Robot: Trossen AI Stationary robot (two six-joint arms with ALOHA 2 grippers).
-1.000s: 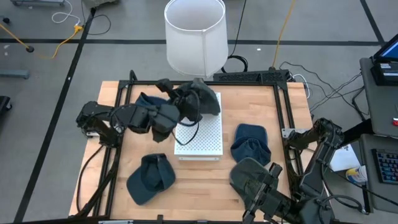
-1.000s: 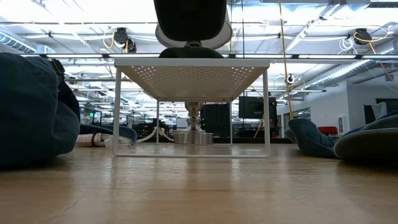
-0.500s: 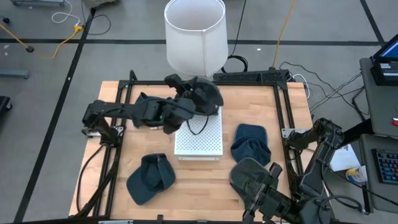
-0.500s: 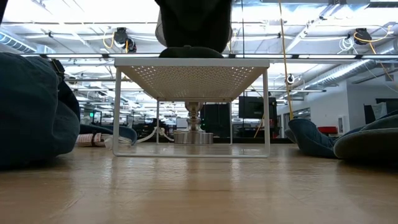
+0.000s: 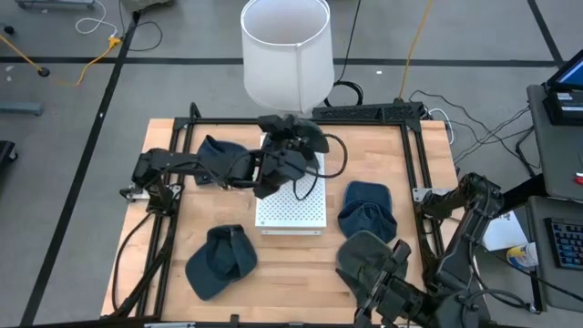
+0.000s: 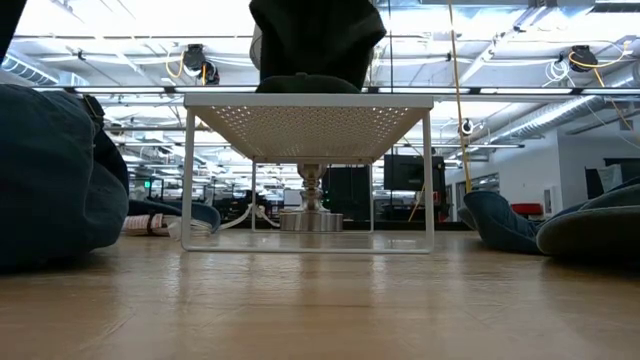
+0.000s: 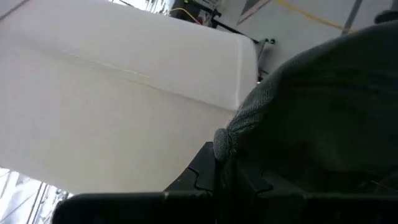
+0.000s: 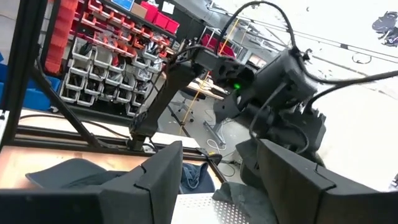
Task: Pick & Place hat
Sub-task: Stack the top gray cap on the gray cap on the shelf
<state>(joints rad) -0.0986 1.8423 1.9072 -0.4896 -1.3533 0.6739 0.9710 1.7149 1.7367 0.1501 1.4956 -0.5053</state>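
Note:
A dark grey hat [image 5: 302,135] is in my left gripper [image 5: 284,153], above the far end of the white perforated stand [image 5: 291,208] and just short of the white lampshade [image 5: 285,46]. In the left wrist view the hat [image 7: 323,106] fills one side and the lampshade's wall [image 7: 112,106] the other. In the low view the hat [image 6: 315,35] is above the stand's top [image 6: 310,100]. My right gripper [image 8: 217,180] is open and waits at the near right corner [image 5: 393,269], beside an olive hat [image 5: 363,251] that lies on the table. My left gripper is shut on the dark grey hat, at a bunched edge of the cloth [image 7: 227,142]. It reaches in about level from the table's left. The hat is lifted clear of the stand. The hat covers the fingers, so one layer or several cannot be told.
Three blue hats lie on the table: one near left [image 5: 221,261], one right of the stand [image 5: 367,210], one under the left arm [image 5: 214,153]. Black frame rails [image 5: 414,155] run along the table's edges. The lampshade stands beyond the far edge.
My left gripper has carried the dark grey hat a little toward the table's right and lower, over the far end of the stand. The hat has stayed in the hold.

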